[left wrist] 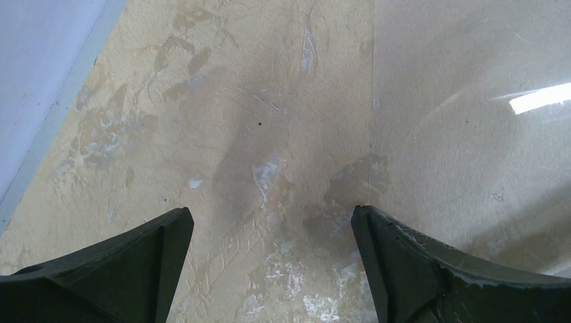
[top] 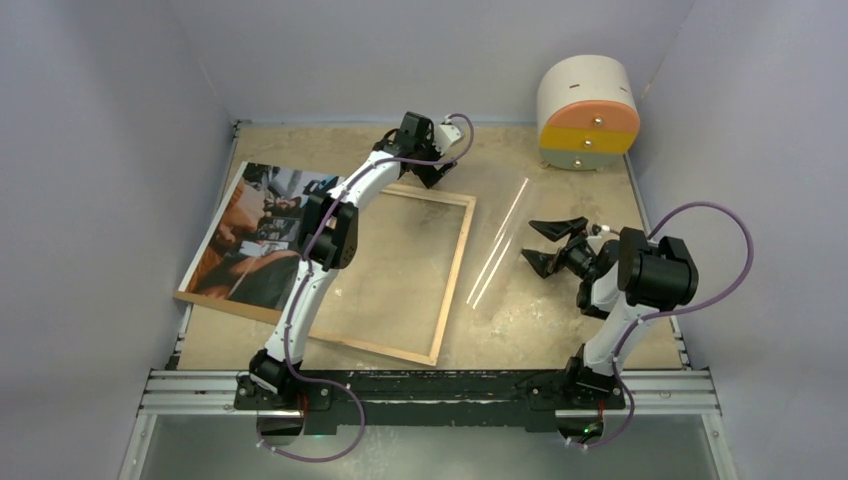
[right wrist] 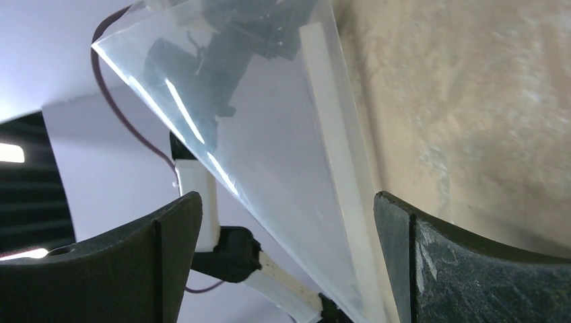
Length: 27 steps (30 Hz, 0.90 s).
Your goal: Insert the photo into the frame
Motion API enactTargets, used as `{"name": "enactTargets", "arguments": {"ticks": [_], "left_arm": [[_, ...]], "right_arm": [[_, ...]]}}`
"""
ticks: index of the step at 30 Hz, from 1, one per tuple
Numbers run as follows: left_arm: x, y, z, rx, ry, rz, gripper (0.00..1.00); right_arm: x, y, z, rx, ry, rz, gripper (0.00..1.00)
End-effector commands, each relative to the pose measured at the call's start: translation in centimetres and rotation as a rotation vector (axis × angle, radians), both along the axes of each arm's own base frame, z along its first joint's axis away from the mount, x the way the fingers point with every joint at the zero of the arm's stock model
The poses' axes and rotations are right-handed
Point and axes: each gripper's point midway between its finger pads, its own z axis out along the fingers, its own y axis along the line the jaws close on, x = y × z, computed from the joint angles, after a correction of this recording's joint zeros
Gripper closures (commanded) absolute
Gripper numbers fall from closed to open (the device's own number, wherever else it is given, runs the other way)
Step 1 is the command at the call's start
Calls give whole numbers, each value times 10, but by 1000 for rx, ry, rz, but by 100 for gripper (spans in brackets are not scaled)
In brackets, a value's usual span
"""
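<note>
While bolted side by side to the near rail (top: 430, 385), reach out over a worn tan table (top: 560, 320) closed in by pale walls at left, right and back. Nearest, lying flat left of centre with its wood-coloured rear face up: the frame (top: 455, 275), table showing through its opening, near rail close to the table's front edge. Just left, touching or overlapping the frame's left side under the left arm: the photo (top: 255, 235), picture side up on a brown board (top: 225, 303), outer corner almost at the left wall. Right of the frame, open table, then a clear pane (top: 497, 245) standing upright, betrayed overhead only by two light streaks. Beside it, right gripper (top: 535, 243), jaws spread wide, grasping nothing. At the frame's far rail, left gripper (top: 432, 175), jaws likewise released. Far right corner: round drawer unit (top: 588, 112), orange and yellow fronts shut, contents hidden. From the left wrist: gripper (left wrist: 273, 215) over bare table, pane's (left wrist: 471, 134) straight edge just inside its right finger. From the right wrist: gripper (right wrist: 288, 198) facing the pane (right wrist: 269, 134), left arm seen through it.
</note>
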Motion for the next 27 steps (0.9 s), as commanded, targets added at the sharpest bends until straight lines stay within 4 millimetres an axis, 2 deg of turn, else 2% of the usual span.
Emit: {"name": "enactTargets", "arguments": {"ticks": [1, 6, 17, 24, 27], "left_arm": [[-59, 4, -74, 111, 257, -58, 3], [-59, 3, -71, 106, 255, -58, 3], [-61, -1, -66, 86, 259, -59, 3], [-61, 0, -66, 92, 257, -58, 3], [-61, 1, -66, 95, 255, -53, 3]], "right_arm": [[-10, 13, 60, -19, -320, 78, 1], [-7, 16, 65, -37, -330, 116, 1], [13, 36, 51, -261, -316, 188, 1], [6, 37, 49, -271, -283, 184, 1], [-1, 32, 33, -366, -205, 189, 2]]}}
